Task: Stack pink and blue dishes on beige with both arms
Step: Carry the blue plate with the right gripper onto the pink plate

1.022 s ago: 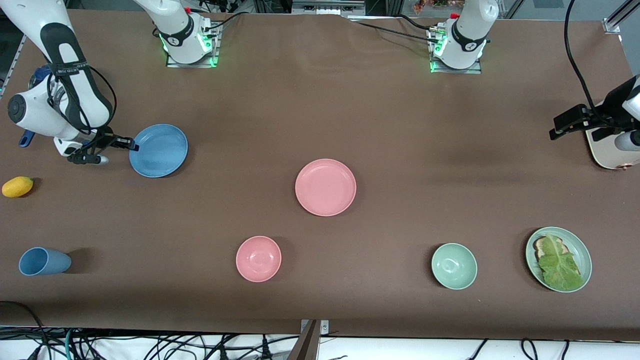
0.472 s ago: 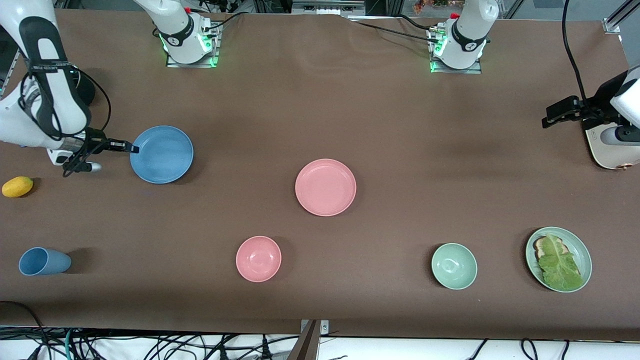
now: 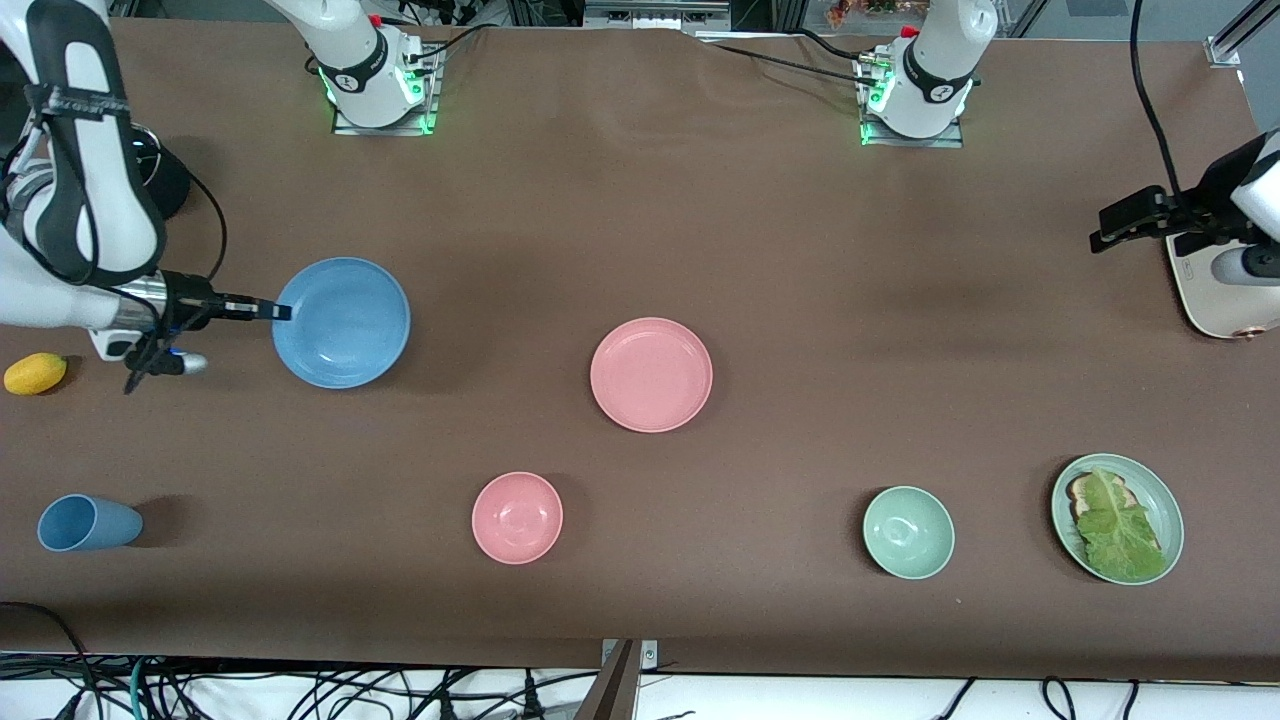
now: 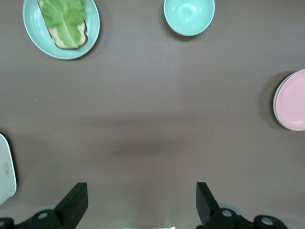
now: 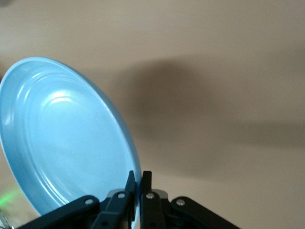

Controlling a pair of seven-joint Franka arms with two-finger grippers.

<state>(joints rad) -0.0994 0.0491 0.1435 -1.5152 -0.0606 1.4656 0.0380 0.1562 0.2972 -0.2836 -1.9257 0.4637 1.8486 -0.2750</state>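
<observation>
Fig.: R gripper (image 3: pixel 280 312) w/ fingers pinched on rim of shallow round sky-blue plate (image 3: pixel 341 322), lifted over worktop (image 3: pixel 640 220) at right arm's end. Shallow round pink plate (image 3: pixel 651 374) lies mid-worktop. L gripper (image 4: pixel 138 202) waits, fingers wide. No beige plate in view; you'd next need to find it.

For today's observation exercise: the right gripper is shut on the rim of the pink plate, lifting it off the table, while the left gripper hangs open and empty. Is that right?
Not quite. The right gripper is shut on the rim of the blue plate, not the pink one, as the right wrist view shows. The pink plate lies untouched mid-table. The rest holds: the left gripper hangs open and empty.
</observation>
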